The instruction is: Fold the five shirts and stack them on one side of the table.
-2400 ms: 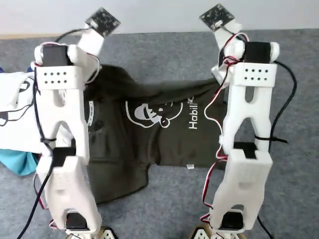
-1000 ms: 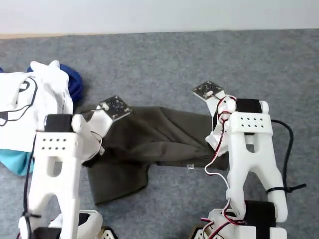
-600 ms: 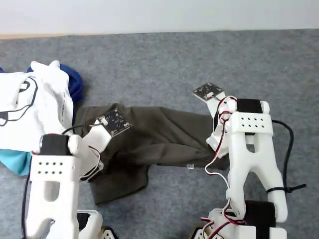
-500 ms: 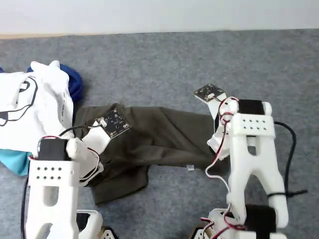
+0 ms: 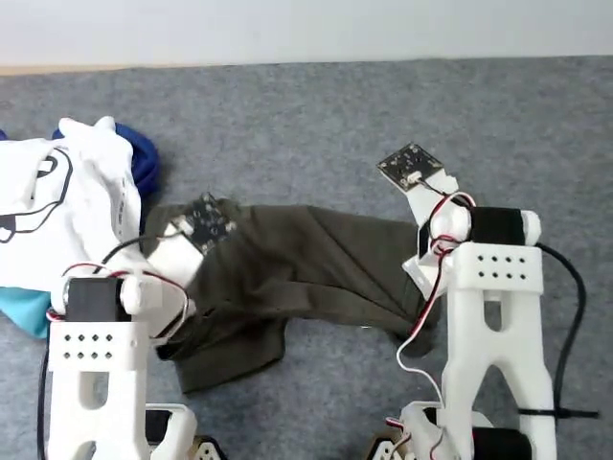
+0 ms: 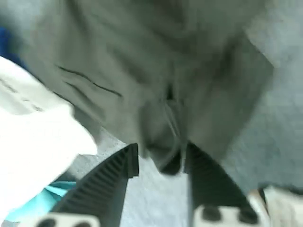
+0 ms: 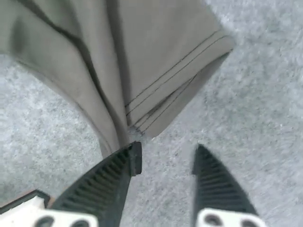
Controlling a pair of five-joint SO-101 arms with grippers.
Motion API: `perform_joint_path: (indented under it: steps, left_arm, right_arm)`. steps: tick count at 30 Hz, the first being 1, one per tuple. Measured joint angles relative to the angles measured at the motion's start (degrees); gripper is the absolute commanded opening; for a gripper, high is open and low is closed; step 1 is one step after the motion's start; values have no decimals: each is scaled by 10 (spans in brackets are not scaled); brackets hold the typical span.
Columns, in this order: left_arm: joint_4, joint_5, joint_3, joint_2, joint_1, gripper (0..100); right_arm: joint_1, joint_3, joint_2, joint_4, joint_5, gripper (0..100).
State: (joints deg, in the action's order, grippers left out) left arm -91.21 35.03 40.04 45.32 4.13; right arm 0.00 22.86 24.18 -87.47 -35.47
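The grey table [image 5: 316, 105] runs across the high view. The olive shirt [image 5: 306, 264] is the largest cloth on it. It lies near the middle as a long, creased band folded over on itself, with 1 loose flap hanging toward the arms' bases on the left side. No print shows on its upper face.

At the table's left edge sits a heap of other shirts. A white shirt [image 5: 57, 211] with a dark line drawing lies on top. A blue shirt [image 5: 144, 163] peeks out behind it, and a teal shirt [image 5: 24, 311] peeks out below. The white shirt's edge lies just beside the olive shirt's left end.

The 2 arms stand at either end of the olive band. The left arm [image 5: 96, 355] is over the band's left end. The right arm [image 5: 493, 316] is over its right end, and both wrists point away from the bases.

In the left wrist view, the left pincer [image 6: 161, 156] is spread. A bunched fold of the olive shirt sits in the gap between its 2 ribbed fingers. The fingers do not yet press on that fold. White and teal cloth lie just beside it.

In the right wrist view, the right pincer [image 7: 165, 153] is spread over bare grey table with nothing between its fingers. 1 fingertip is right at the stitched hem of the olive shirt's end, and the other is off the cloth.
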Motion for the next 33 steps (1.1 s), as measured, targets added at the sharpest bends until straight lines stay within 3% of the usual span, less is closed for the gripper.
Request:
perform_joint_path:
  steps: [5, 12, 17, 20, 24, 33]
  left_arm:
    - [56, -33, 0, 0, 0, 5]
    - [63, -76, 0, 0, 0, 5]
    - [63, -105, 0, 0, 0, 5]
    - [63, -113, 0, 0, 0, 5]
    - [63, -121, 0, 0, 0, 5]
    - [63, -121, 0, 0, 0, 5]
  right_arm:
    - [-1, 0, -38, 59, 40, 9]
    - [0, 0, -93, 112, 118, 17]
    - [-1, 0, -120, 114, 182, 125]
    - [-3, -8, -135, 114, 258, 172]
    - [-3, -44, -171, 114, 361, 143]
    - [-11, -139, -319, 118, 447, 132]
